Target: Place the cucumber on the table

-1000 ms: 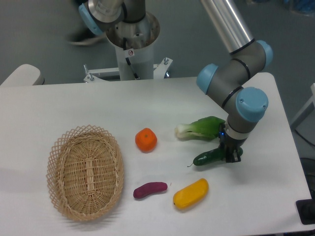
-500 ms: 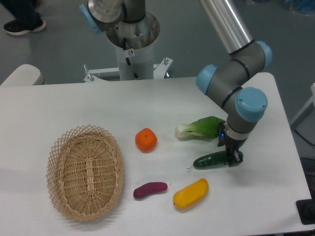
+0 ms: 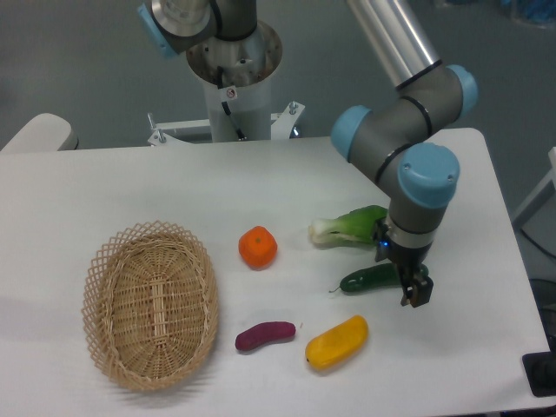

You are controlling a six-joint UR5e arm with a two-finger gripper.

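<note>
One arm works over the table (image 3: 130,187), and six things lie on it: one wicker basket (image 3: 150,304), one orange (image 3: 258,247), one bok choy (image 3: 350,226), one cucumber (image 3: 372,278), one purple piece (image 3: 265,335) and one yellow vegetable (image 3: 337,341).

The cucumber lies flat on the table, right of centre, just below the bok choy and above the yellow vegetable, apart from both. The gripper (image 3: 413,287) points down over the cucumber's right end, hiding part of that end. One dark finger (image 3: 420,294) shows below and to the right of the cucumber, seemingly clear of it. The other finger does not touch the cucumber either, since the gripper is held above it. The jaws look parted rather than clamped, but how wide they stand cannot be told from this view.

The cucumber's long axis runs nearly left to right, the right end a little higher in the picture. Its thin stem tip points left and slightly down, toward the gap between the orange and the purple piece.

The basket sits well apart at the left, with nothing seen inside it.
</note>
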